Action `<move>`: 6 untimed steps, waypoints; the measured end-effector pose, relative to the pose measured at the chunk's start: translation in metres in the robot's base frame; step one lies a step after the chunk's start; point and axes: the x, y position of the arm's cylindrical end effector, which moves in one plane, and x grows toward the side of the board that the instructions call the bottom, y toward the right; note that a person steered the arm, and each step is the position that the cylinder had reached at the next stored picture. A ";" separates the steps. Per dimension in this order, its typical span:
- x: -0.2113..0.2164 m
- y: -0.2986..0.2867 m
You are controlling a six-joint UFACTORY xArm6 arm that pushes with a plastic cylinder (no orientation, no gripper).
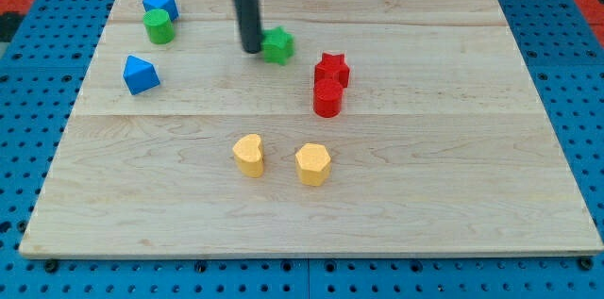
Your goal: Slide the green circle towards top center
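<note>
Wooden board [453, 195] with pale planks, sitting on a blue pegboard surface [585, 148], and eight little blocks scattered over it.

So the green circle [159, 26] is way up in the view's top left corner area, a short green cylinder standing upright. It's touching or just about touching a blue block [160, 4] right above it, kind of a pentagon shape. A second blue block [141, 74] sits below those two, a bit further to the view's left, well apart from them.

My tip [252, 50] is nowhere near the circle. The dark rod comes down from the view's top edge and its lower end rests on the board just left of a green star [277, 45], looks like it's touching the star's left side or only a hair off it, can't say which. No fingers on this thing, it's just a plain rod, so nothing is being grabbed or clamped.

Right of the star, and a little lower, there's a red star [332, 69] with a red cylinder [327, 97] pressed up against its lower side.

Down in the middle of the board are two yellow ones side by side with a gap between: a yellow heart [249, 156] on the left and a yellow hexagon [312, 164] on the right.
</note>
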 end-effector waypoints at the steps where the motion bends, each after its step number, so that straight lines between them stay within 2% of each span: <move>1: 0.000 0.034; 2: -0.003 0.007; 3: -0.006 0.016; 4: 0.004 -0.089; 5: -0.004 -0.137; 6: -0.009 -0.139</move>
